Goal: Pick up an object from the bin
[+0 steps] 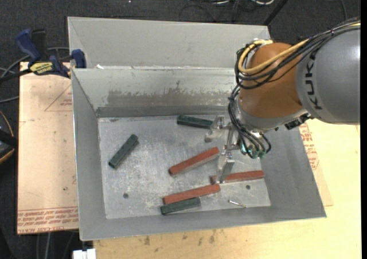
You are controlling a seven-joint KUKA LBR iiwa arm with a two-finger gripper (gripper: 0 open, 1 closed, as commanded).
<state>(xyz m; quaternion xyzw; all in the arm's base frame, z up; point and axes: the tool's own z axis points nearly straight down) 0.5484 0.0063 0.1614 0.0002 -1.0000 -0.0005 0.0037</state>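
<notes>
Camera view: your gripper (pixel 223 148) is down in the right half of the bin (pixel 86 154), and its two metal fingers (pixel 227 167) look spread apart, nothing clamped between them. The closest piece is the slanted red-brown bar (pixel 192 162) mid-floor. Its raised right end sits right at the gap between the fingers, with the rest running down-left from the tool. Can't tell from here if metal is touching it.

It's pretty crowded around you. The flat red bar (pixel 245 176) lies just beside the lower finger, on its right. The short dark green bar (pixel 195 121) sits just left of the upper finger, near the back wall. Below, the long red bar (pixel 191 195) and the lower dark green bar (pixel 180 208) lie side by side near the front edge, with a tiny pale pin (pixel 235 202) to their right.

The open floor is on the left. Only the lone dark green bar (pixel 123 150) lies there, well apart from everything else.
</notes>
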